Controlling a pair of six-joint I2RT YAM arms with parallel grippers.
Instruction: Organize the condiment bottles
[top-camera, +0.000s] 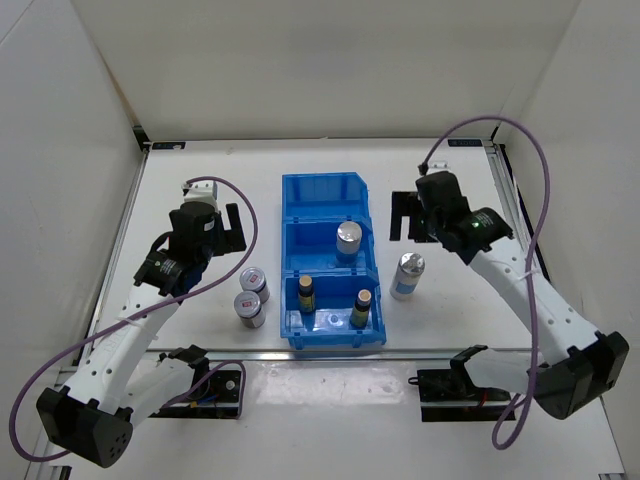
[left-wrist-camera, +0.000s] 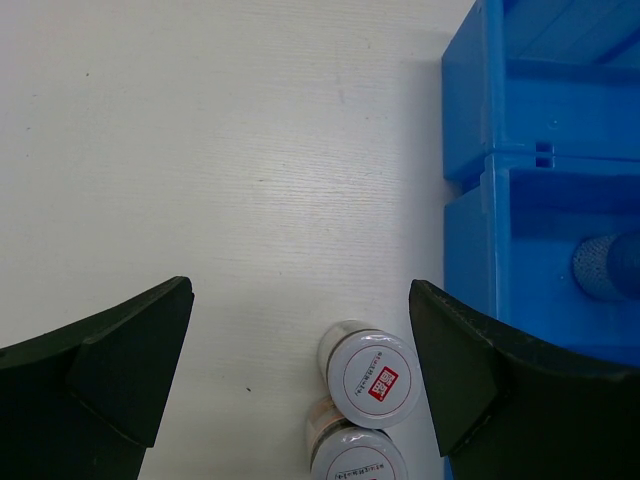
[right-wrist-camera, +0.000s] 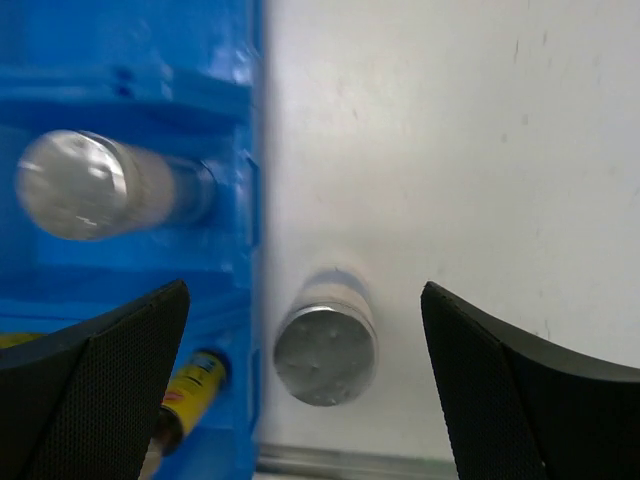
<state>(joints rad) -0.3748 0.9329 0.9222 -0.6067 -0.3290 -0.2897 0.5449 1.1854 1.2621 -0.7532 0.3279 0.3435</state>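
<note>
**Tight spots around three loose jars**

Both pairs of jaws hang wide open, empty. Under the left jaws two jars (left-wrist-camera: 368, 375) touch; closing on one may topple its twin. The right jar (right-wrist-camera: 325, 350) stands just beside the bin (right-wrist-camera: 150, 60) wall, which a finger could snag. Bin: far bay bare, middle one jar (top-camera: 347, 240), near two bottles (top-camera: 306, 293).

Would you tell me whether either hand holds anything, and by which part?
Nothing is held: the left hand and right hand are both open and empty.
</note>
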